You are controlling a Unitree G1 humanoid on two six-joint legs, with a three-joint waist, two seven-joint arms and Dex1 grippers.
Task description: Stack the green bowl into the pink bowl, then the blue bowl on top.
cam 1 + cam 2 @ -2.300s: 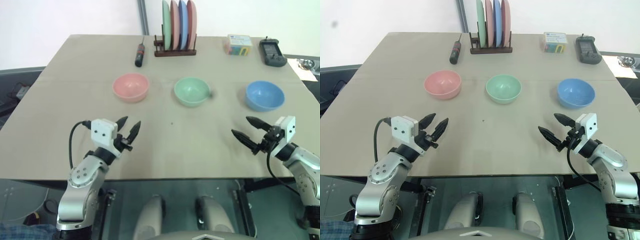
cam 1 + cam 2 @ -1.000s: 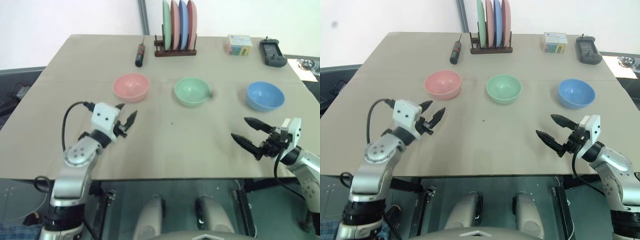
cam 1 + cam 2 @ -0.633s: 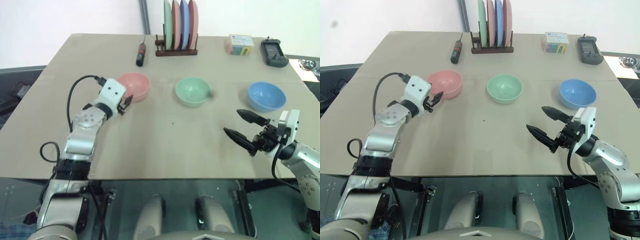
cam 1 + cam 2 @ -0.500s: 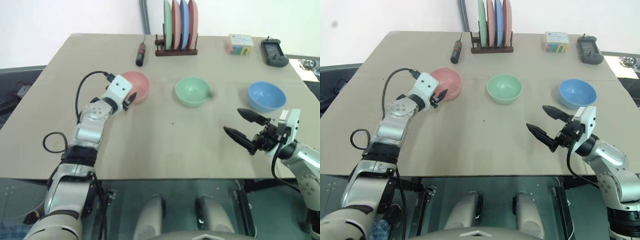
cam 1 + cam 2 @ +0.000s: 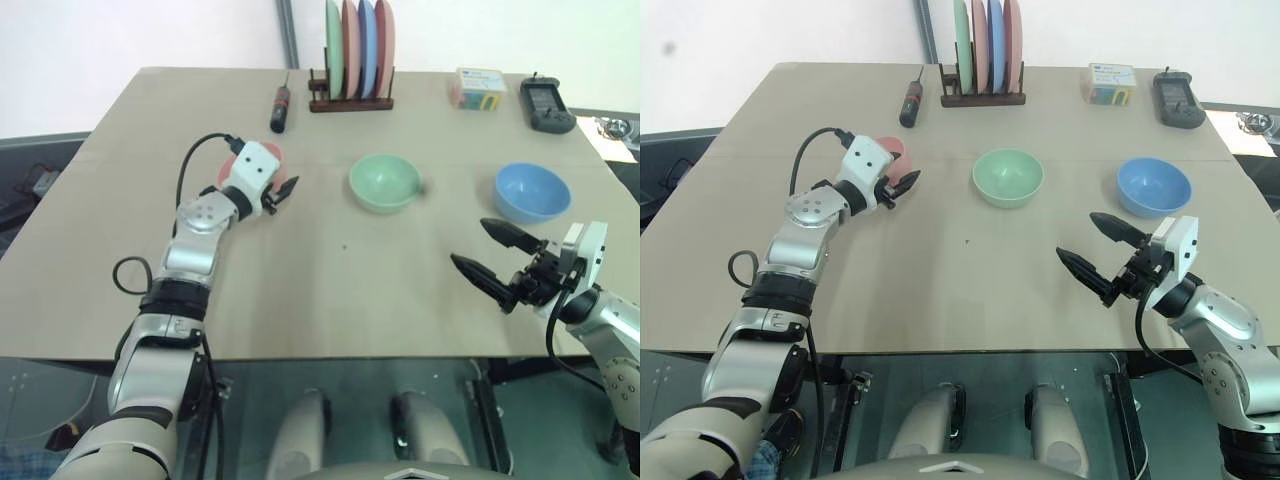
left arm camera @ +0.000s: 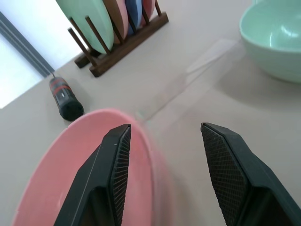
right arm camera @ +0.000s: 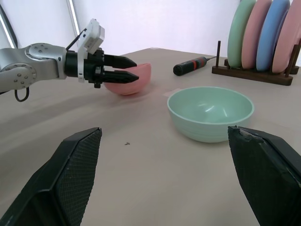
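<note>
1. The left pincer (image 5: 902,184) reaches over the pink bowl (image 6: 70,174), its fingers parted, one inside the rim and one outside it; the rim lies in the gap and neither finger visibly touches it.
2. The pink bowl sits on the desk (image 5: 330,290) directly under that pincer, partly hidden by the wrist in the head views.
3. Just beyond the left pincer's tips, a short way across bare desk, stands the green bowl (image 5: 1008,177), upright and empty.
4. Farther from the left pincer, toward the back edge, lies a black screwdriver (image 5: 280,109), and beside it a wooden rack (image 5: 350,102) holding upright plates (image 5: 358,48).
5. The right pincer (image 5: 495,258) hovers above the near right part of the desk, fingers spread wide and holding nothing.
6. The blue bowl (image 5: 531,192) sits just beyond the right pincer, apart from it, upright and empty.
7. The green bowl lies ahead of the right pincer's spread fingers, well apart.
8. Behind the blue bowl, at the far edge, rest a small coloured box (image 5: 477,88) and a black device (image 5: 546,103).
</note>
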